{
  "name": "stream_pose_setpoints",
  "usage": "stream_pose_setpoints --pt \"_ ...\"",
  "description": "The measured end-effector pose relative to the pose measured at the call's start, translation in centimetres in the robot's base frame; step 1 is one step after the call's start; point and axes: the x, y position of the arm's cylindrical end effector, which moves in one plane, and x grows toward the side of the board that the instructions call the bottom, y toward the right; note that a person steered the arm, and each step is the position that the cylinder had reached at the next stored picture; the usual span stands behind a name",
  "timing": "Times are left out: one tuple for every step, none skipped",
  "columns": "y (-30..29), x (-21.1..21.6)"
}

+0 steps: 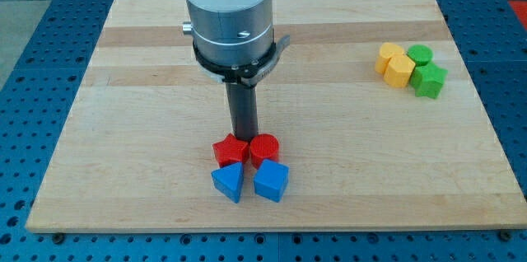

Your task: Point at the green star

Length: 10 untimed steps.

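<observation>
The green star [429, 80] lies at the view's right, at the lower right of a small cluster of blocks. My tip [244, 136] is far to the left of it, near the board's middle bottom. The tip stands just above the gap between a red star [230, 150] and a red round block [264, 148], touching or nearly touching them. The rod hangs from the arm's grey and white body at the view's top.
A green round block [420, 54] and two yellow blocks [390, 54] [400, 71] sit beside the green star. A blue triangular block [230, 181] and a blue block [271, 181] lie just below the red ones. The wooden board [123, 130] is edged by a blue table.
</observation>
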Motion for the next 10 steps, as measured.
stream_pose_setpoints --pt "0.0 -1.6" --pt "0.0 -2.0" --pt "0.0 -2.1" --pt "0.0 -2.3" --pt "2.4 -3.5" --pt "6.9 -3.6" --pt "11.9 -3.4" --pt "16.9 -2.8" --pt "22.6 -2.8" --pt "27.5 -2.7"
